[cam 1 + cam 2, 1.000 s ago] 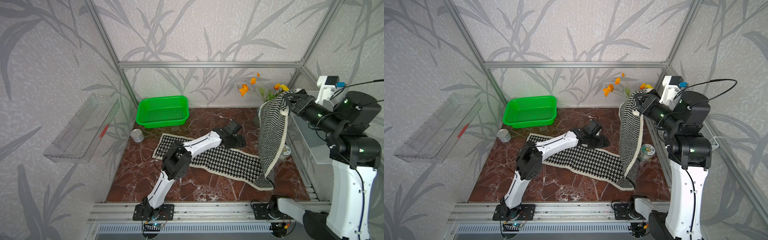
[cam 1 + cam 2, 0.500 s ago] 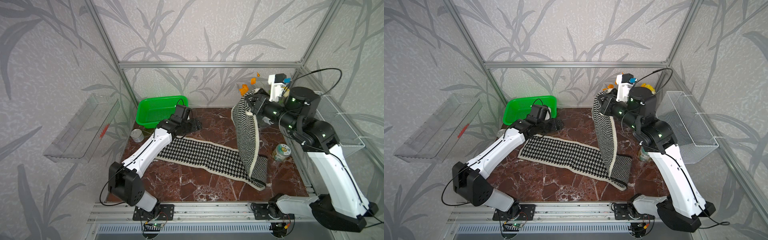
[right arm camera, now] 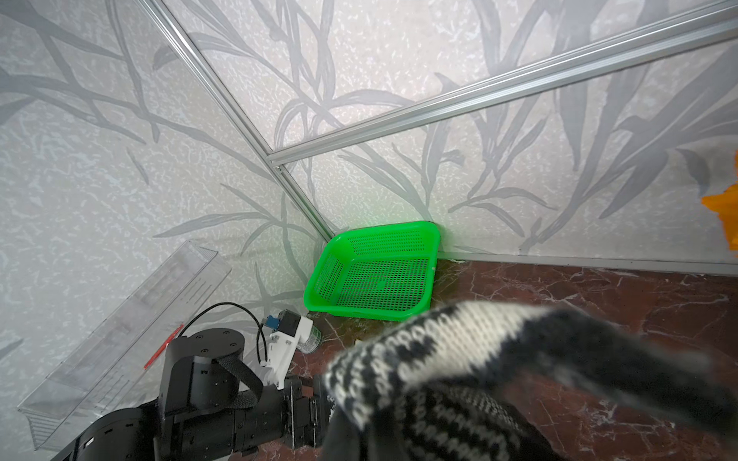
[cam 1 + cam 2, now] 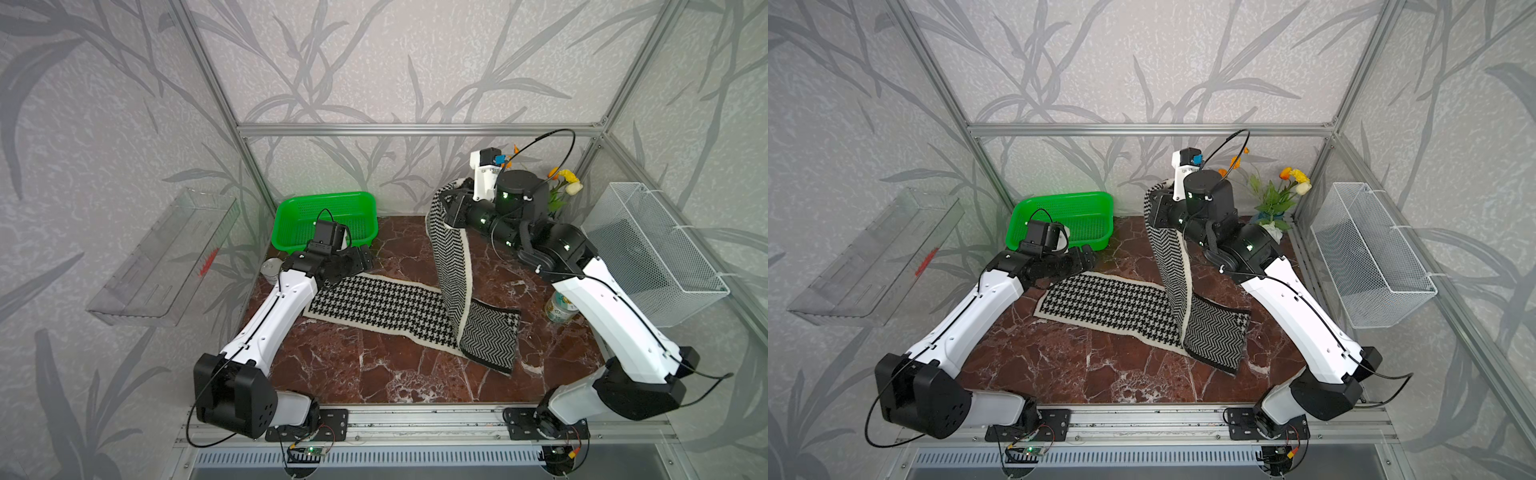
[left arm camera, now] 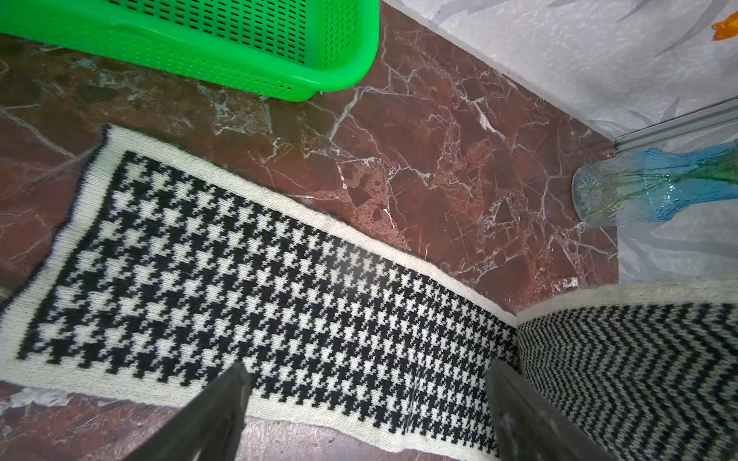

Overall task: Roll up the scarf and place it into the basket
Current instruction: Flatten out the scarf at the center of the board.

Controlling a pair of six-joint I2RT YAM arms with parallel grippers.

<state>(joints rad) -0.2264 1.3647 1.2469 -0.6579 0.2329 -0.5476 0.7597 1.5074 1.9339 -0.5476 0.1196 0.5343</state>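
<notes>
We count one long black-and-white knit scarf (image 4: pixel 386 305), centre frame: part flat on the red marble top (image 4: pixel 374 374), part lifted by the right gripper (image 4: pixel 449 205), clamped on its end. One bright green perforated plastic basket (image 4: pixel 328 196) sits upper left; beside it the left gripper (image 4: pixel 365 258) gapes, holding nothing.

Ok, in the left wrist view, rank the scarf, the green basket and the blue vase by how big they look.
1. scarf, covers by far the most picture area.
2. green basket, though the frame edge cuts it off.
3. blue vase, smallest, also cut off and farther away.
</notes>
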